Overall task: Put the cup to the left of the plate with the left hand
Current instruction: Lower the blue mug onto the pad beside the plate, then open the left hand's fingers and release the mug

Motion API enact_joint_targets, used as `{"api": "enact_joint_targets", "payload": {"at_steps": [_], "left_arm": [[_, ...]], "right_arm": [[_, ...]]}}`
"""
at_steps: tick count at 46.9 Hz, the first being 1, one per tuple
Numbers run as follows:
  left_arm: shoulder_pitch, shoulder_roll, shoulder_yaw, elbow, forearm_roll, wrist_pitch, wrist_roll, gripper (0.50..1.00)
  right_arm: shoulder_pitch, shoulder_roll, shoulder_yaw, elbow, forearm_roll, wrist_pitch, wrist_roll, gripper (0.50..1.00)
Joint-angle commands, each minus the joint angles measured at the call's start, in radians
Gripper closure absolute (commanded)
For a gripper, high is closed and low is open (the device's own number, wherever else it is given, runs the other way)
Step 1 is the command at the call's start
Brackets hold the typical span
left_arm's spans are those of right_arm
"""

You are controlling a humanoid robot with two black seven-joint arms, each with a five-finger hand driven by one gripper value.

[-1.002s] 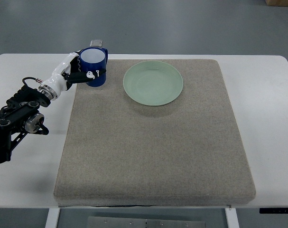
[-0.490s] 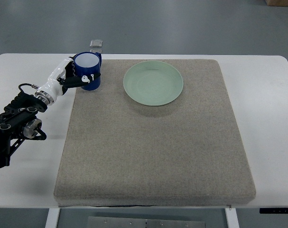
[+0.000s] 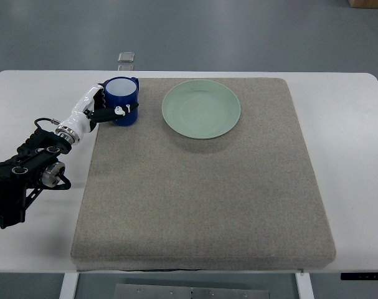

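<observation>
A white worktop (image 3: 350, 124) is covered across its middle by a large grey felt mat (image 3: 201, 187). On the far part of the mat a pale green plate (image 3: 201, 109) is seen. Left of the plate, near the mat's far-left corner, a dark blue cup (image 3: 121, 101) with a white inside is stood upright, mouth facing up; no writing can be read on it. The cup is clasped by the curled fingers of the left hand (image 3: 104, 107), reaching in from the plate's left.
</observation>
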Motion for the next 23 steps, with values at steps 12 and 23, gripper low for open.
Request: {"api": "enact_joint_targets", "payload": {"at_steps": [12,23], "left_arm": [[-0.002,-0.008,-0.008,-0.003,-0.001,0.011,-0.001,0.643],[0.0,-0.009,-0.009,-0.009,-0.001,0.011,-0.006,0.54]], "right_arm": [[0.001,0.0,0.0,0.0,0.0,0.0,0.0,0.566],[-0.001,0.0,0.0,0.0,0.0,0.0,0.0,0.566]]}}
